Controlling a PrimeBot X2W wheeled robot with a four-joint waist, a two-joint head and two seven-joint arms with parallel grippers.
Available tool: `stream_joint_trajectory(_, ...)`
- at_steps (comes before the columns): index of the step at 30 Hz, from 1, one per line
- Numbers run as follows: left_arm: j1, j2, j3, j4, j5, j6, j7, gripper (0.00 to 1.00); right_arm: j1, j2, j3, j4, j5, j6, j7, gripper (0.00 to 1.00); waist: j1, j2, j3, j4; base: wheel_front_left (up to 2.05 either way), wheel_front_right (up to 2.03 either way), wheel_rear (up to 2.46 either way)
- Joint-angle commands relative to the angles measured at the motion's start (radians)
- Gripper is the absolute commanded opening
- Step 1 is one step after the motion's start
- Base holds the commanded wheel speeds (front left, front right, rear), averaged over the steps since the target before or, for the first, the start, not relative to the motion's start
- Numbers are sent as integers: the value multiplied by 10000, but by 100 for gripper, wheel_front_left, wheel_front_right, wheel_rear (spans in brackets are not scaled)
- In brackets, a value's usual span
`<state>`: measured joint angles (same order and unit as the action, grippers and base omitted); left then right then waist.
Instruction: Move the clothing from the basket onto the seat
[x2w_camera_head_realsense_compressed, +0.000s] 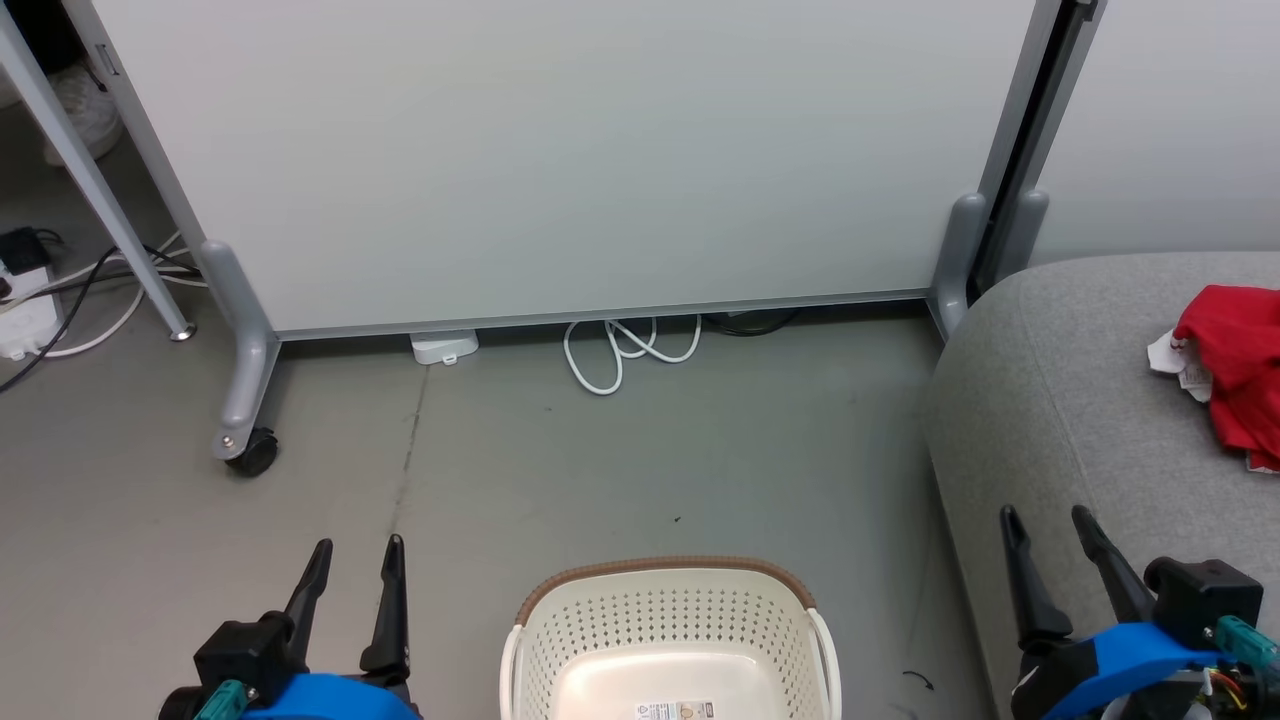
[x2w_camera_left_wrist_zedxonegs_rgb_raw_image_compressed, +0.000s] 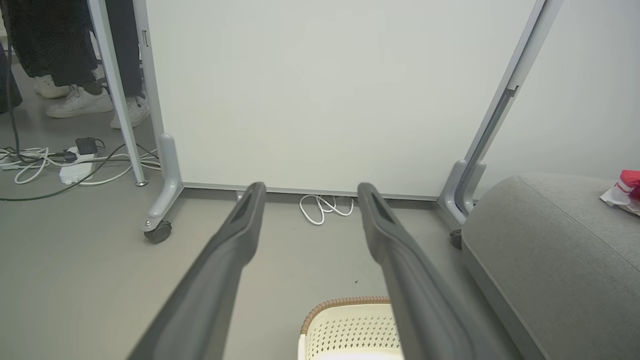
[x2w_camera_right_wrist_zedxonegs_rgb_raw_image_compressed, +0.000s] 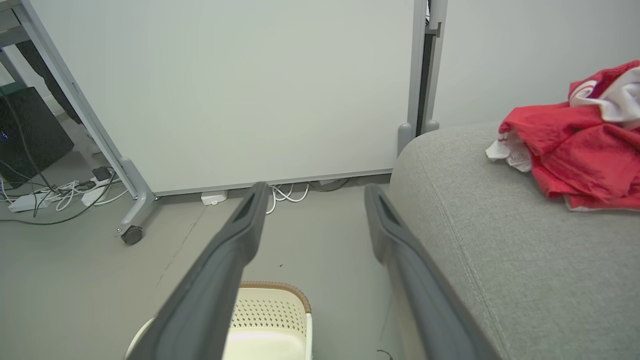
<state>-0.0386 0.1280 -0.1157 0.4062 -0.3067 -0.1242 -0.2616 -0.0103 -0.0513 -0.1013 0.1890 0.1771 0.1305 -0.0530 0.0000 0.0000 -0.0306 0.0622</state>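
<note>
clothing (x2w_camera_head_realsense_compressed: 1235, 370): heaped far right on the seat (x2w_camera_head_realsense_compressed: 1060, 400), seemingly delivered
basket (x2w_camera_head_realsense_compressed: 665, 566): near centre on floor, visible bottom bare
left gripper (x2w_camera_head_realsense_compressed: 358, 545): fingers apart, empty, left of basket
right gripper (x2w_camera_head_realsense_compressed: 1045, 512): fingers apart, empty, over seat's near edge, likely resting
</note>
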Motion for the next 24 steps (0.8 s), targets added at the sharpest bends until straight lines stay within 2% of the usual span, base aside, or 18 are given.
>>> stream_joint_trajectory(1,37,20,43,23,54,-64,-49,100,156,14,25,43,56,5,20,100,0,0,1,1,0,0,0)
stream_joint_trajectory(24,86,-54,11,65,86,-62,-49,100,54,13,129,242,235,5,-43,100,0,0,80,-83,0,0,0)
